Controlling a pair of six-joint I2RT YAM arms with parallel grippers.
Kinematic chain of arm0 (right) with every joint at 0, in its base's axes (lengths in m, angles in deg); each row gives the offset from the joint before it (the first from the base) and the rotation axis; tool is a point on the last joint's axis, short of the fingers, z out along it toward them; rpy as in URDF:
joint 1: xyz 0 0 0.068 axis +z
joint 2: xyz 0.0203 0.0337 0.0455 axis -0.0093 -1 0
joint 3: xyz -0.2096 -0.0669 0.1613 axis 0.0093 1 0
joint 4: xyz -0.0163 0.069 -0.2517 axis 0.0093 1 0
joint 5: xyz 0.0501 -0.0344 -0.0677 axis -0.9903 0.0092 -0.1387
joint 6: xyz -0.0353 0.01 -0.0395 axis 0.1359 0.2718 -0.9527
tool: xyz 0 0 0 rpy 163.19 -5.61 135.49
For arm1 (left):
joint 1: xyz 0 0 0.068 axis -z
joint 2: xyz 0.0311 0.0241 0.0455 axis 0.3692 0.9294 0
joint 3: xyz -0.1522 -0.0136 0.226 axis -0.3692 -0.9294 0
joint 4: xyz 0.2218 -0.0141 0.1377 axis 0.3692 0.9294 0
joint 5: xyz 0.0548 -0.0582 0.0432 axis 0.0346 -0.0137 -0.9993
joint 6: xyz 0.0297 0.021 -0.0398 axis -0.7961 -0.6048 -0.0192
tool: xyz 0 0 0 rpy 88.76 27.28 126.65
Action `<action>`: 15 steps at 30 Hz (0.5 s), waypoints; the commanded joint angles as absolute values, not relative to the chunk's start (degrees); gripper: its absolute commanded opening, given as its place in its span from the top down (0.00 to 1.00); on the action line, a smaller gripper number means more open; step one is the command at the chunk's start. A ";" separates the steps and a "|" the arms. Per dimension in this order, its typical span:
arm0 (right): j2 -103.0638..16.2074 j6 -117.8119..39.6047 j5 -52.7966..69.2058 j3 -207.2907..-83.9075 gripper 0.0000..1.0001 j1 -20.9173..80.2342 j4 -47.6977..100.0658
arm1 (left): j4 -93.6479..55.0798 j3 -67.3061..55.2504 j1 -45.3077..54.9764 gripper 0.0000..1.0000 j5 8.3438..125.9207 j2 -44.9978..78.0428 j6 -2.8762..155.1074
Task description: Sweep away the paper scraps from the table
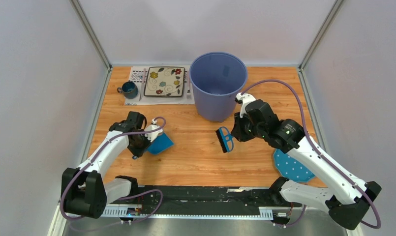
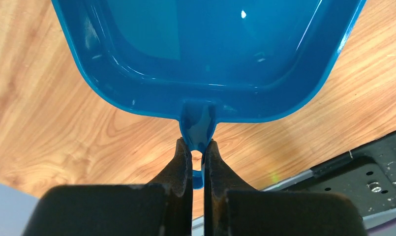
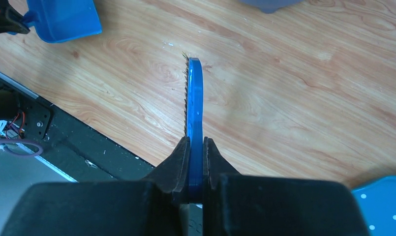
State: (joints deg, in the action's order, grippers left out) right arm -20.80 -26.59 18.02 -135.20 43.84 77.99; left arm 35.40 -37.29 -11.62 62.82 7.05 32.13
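Observation:
A few tiny white paper scraps show on the wooden table (image 1: 196,162) in the right wrist view, beyond the brush. My left gripper (image 1: 144,143) is shut on the handle of a blue dustpan (image 1: 161,143), which is at the left-middle of the table. In the left wrist view my left gripper (image 2: 198,143) pinches the handle, and the dustpan (image 2: 210,49) looks empty. My right gripper (image 1: 238,133) is shut on a small blue brush (image 1: 225,139), held edge-on over the middle of the table. The right wrist view shows my right gripper (image 3: 196,141), the brush (image 3: 194,98) and the dustpan (image 3: 63,19).
A tall blue-grey bin (image 1: 218,105) stands at the back centre. A flowered plate (image 1: 165,81) on a patterned placemat (image 1: 136,74) and a dark mug (image 1: 129,89) sit at the back left. A blue polka-dot cloth (image 1: 291,167) lies at the front right.

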 commanded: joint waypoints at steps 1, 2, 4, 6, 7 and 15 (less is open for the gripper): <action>-21.76 -28.25 16.72 -139.05 1.00 43.95 74.11 | 30.99 -39.52 -11.38 1.00 66.43 5.19 35.44; -22.11 -28.34 14.64 -139.22 1.00 43.95 73.58 | 30.37 -41.09 -10.77 1.00 66.43 5.45 35.27; -23.60 -28.60 14.26 -140.01 1.00 44.73 71.57 | 29.84 -42.68 -9.72 0.96 65.90 6.41 35.27; -26.05 -29.65 15.49 -140.89 1.00 45.88 70.33 | 29.23 -44.35 -8.66 0.89 66.34 6.94 35.18; -26.85 -30.27 15.76 -141.85 1.00 47.45 68.93 | 28.79 -44.62 -8.57 0.79 66.78 7.21 35.27; -35.63 -47.38 34.29 -139.49 1.00 59.14 50.49 | 33.35 -38.92 -8.57 0.23 72.99 4.49 34.57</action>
State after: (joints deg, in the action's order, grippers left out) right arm -32.56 -35.55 25.06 -140.09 53.94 65.34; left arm 30.76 -44.70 -8.63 66.75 7.14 34.54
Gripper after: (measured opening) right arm 0.081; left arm 0.744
